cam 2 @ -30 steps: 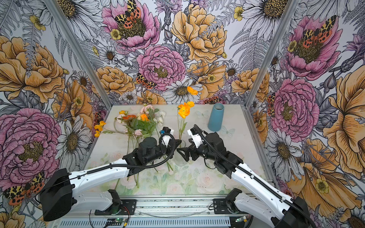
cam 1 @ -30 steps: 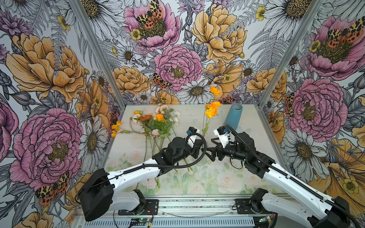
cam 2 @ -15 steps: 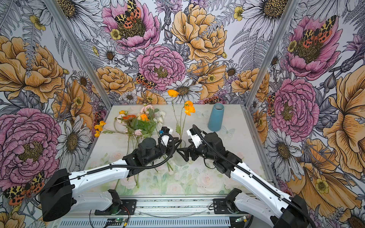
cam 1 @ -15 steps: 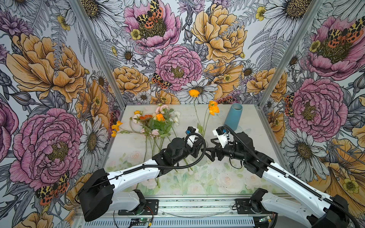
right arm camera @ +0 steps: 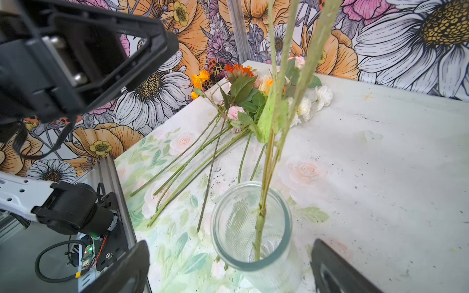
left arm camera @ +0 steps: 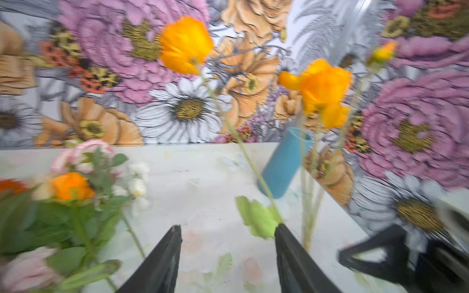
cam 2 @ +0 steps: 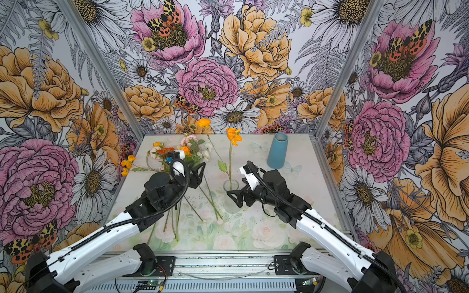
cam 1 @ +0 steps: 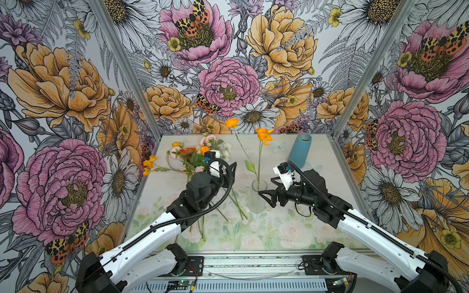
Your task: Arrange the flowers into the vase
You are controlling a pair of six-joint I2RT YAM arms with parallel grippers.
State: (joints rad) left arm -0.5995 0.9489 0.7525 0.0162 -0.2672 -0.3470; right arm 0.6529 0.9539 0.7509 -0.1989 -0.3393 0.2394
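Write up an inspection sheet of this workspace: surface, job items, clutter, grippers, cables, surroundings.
Surface: table with a faint rose print, with dark specks scattered near the middle.
Job's things: glass vase upright, with orange flowers standing in it. A bunch of flowers lies on the table to its left.
Clutter: blue cup upright at the back right.
Grippers: left gripper has its jaws open and holds nothing. The right gripper has its jaws open, one on each side of the vase.
Cables: black corrugated hoses loop off both wrists.
Surroundings: flowered wallpaper on three sides.
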